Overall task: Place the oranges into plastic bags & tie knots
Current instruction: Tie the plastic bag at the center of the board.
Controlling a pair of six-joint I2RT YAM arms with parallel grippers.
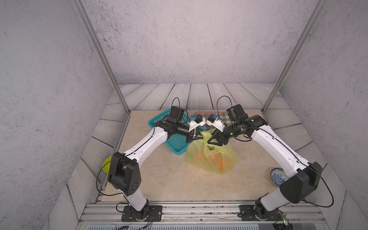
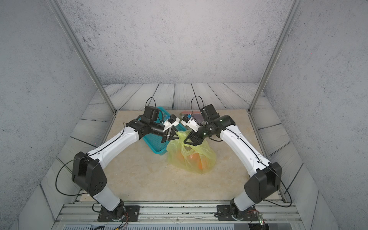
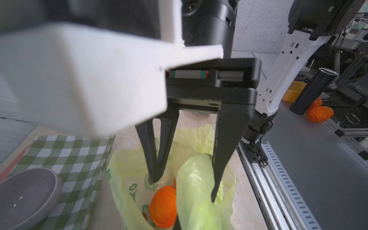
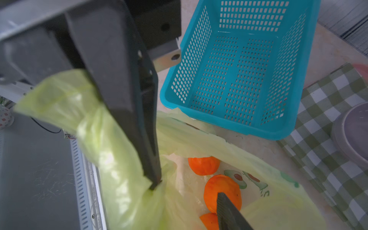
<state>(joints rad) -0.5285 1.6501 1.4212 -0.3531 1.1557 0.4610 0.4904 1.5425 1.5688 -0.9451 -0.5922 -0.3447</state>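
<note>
Currently the plastic bag (image 1: 212,161) sits mid-frame in both top views on the beige stone-look table (image 1: 159,179), just beside the teal mesh basket (image 1: 175,143), mouth facing up. Thin crinkly translucent yellow-green film with small avocado-like prints. One handle (image 4: 111,139) is gathered into a rope, long axis running from the mouth up to the left gripper (image 4: 155,184), jaws pinched together on it. Right gripper (image 3: 184,189) points tips-down over the mouth, jaws apart. Three round oranges (image 4: 222,191) lie inside, skin matte bright orange
</note>
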